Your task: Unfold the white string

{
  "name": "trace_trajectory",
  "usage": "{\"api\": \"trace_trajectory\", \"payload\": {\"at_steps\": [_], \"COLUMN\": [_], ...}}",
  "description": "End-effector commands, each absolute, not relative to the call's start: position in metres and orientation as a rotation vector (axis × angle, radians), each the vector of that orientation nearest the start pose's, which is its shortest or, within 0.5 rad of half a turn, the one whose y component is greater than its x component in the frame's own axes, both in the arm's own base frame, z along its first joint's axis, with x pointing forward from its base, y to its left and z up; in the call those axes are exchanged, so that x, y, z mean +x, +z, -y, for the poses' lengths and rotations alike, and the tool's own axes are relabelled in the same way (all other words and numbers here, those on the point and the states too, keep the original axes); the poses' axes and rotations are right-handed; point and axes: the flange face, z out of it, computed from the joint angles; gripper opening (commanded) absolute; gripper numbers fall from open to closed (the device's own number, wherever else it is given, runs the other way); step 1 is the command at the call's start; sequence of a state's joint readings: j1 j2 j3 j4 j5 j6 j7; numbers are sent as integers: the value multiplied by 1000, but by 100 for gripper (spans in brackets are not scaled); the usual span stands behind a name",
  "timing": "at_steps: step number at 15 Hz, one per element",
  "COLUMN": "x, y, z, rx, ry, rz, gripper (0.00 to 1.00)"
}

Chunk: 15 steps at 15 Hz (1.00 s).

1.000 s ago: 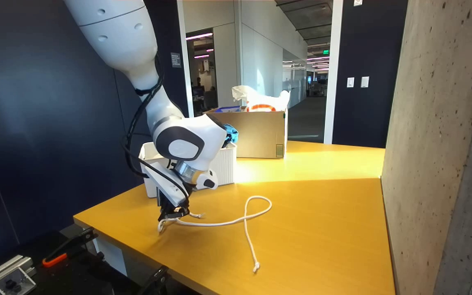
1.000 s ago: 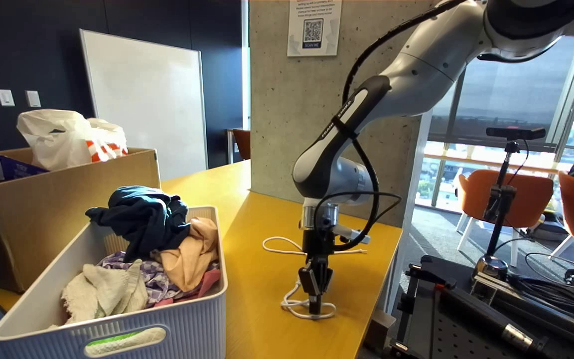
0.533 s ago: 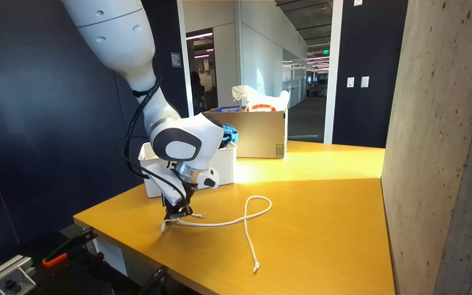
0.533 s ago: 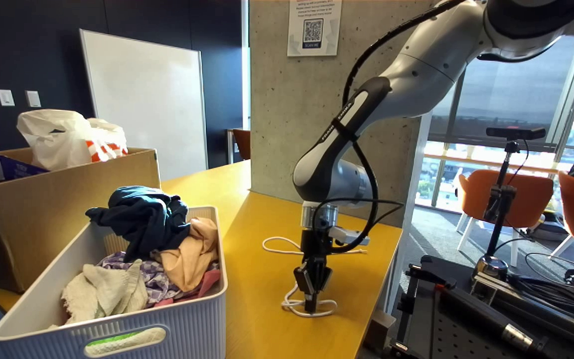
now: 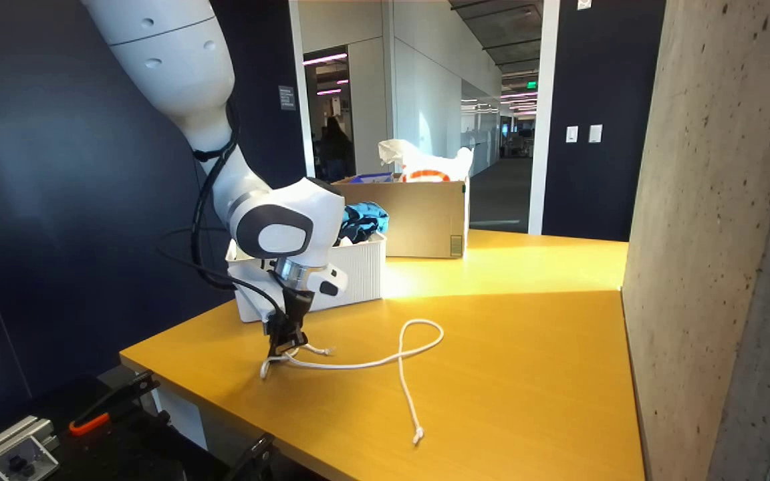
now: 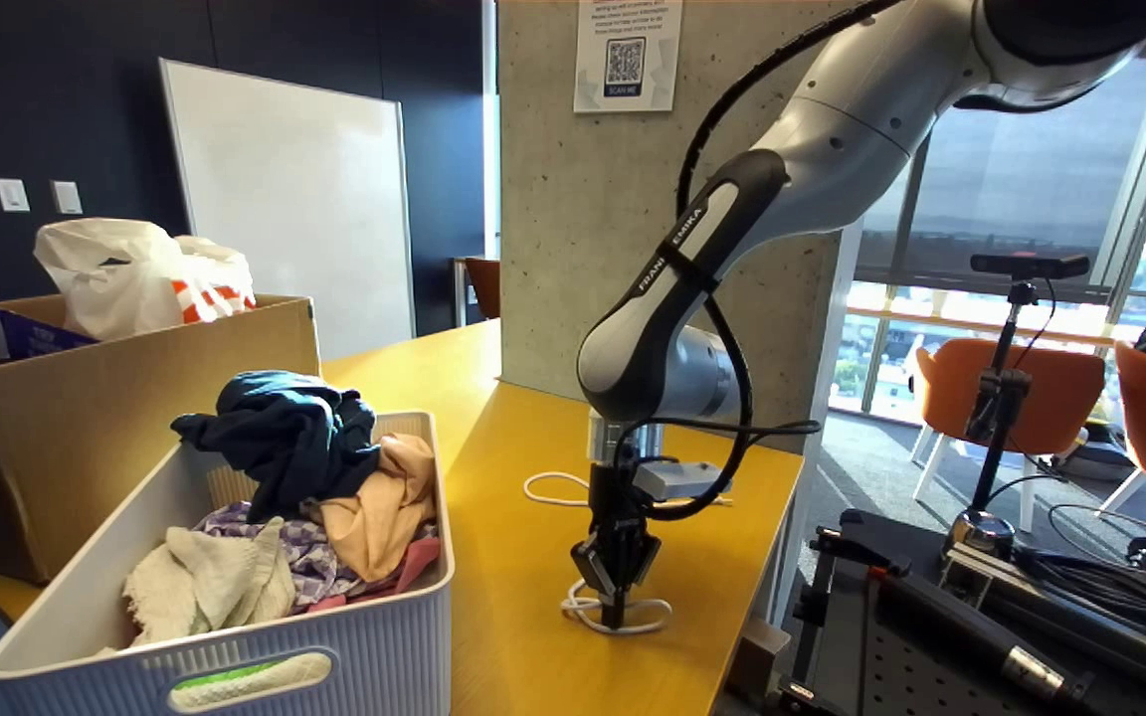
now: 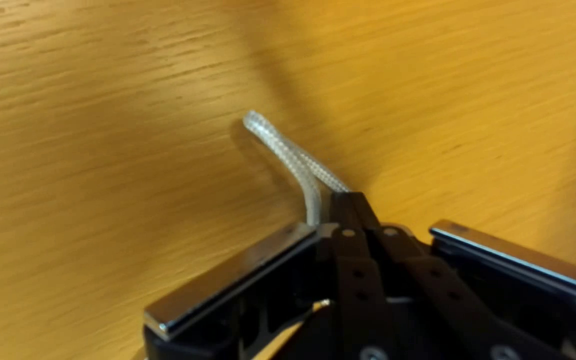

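The white string (image 5: pixel 345 367) lies on the yellow table in an exterior view. It has a crossed loop at its right part, one knotted end toward the front and another end near the gripper. Its near loop (image 6: pixel 643 628) shows round the fingertips in an exterior view. My gripper (image 5: pixel 276 354) points down with its tips at the string, low over the table; it also shows in an exterior view (image 6: pixel 615 623). In the wrist view the fingertips (image 7: pixel 352 200) are together, and a bend of the string (image 7: pixel 274 141) runs beside and behind them. I see string pinched between the fingers.
A white ribbed bin (image 6: pixel 235 686) of cloths stands beside the gripper, also seen behind the arm (image 5: pixel 361 274). A cardboard box (image 5: pixel 418 220) stands farther back. A concrete pillar (image 5: pixel 706 200) borders the table. The table edge (image 5: pixel 224 411) is close to the gripper, with black clamps on it.
The arm and wrist have shifted slightly toward the bin and the gripper has turned a little. The string bend at the fingertips has shifted slightly; the rest of the string lies as before.
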State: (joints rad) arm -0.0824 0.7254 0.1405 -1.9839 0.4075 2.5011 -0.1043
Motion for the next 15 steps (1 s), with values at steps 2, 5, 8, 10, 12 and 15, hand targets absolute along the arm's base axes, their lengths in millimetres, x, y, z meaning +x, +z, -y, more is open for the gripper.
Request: {"api": "trace_trajectory", "payload": {"at_steps": [2,5,8,10,12,15], "x": [557,548,546,547,548,552], "y": [98,105,105,105,104,101], "z": [-38,-33,-25,-19,-12,-8], "rx": [-2890,-2903,-2911,-2911,-2912,-2917], "ry": [269,243,237,244,247,242], "rz": [-415,-453,-491,-518,-541,-573], "gripper": [0,0,0,0,0,0]}}
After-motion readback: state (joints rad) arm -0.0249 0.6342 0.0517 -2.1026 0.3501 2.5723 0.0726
